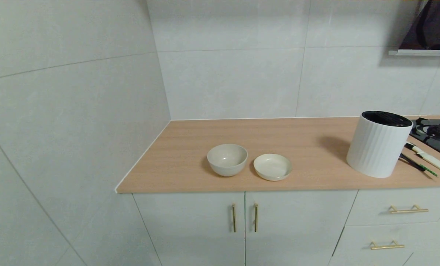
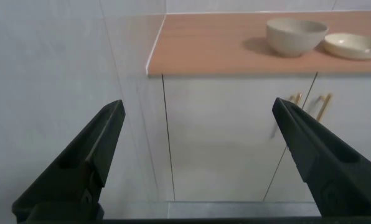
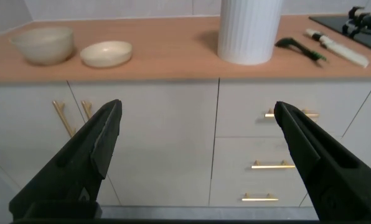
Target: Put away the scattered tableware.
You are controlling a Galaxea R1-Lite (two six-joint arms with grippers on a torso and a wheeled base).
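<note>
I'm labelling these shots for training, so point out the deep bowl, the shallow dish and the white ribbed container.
deep bowl [image 1: 227, 159], head view, inner floor.
shallow dish [image 1: 272, 167], head view, inner floor.
white ribbed container [image 1: 378, 147], head view, ribbed side wall.

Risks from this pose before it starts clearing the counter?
1. Bowl and shallow dish sit close together near the counter front edge; grasping one may shove the other off.
2. Chopsticks and knife lie flat right beside the tall white holder; the open right gripper might tip it reaching them.
</note>
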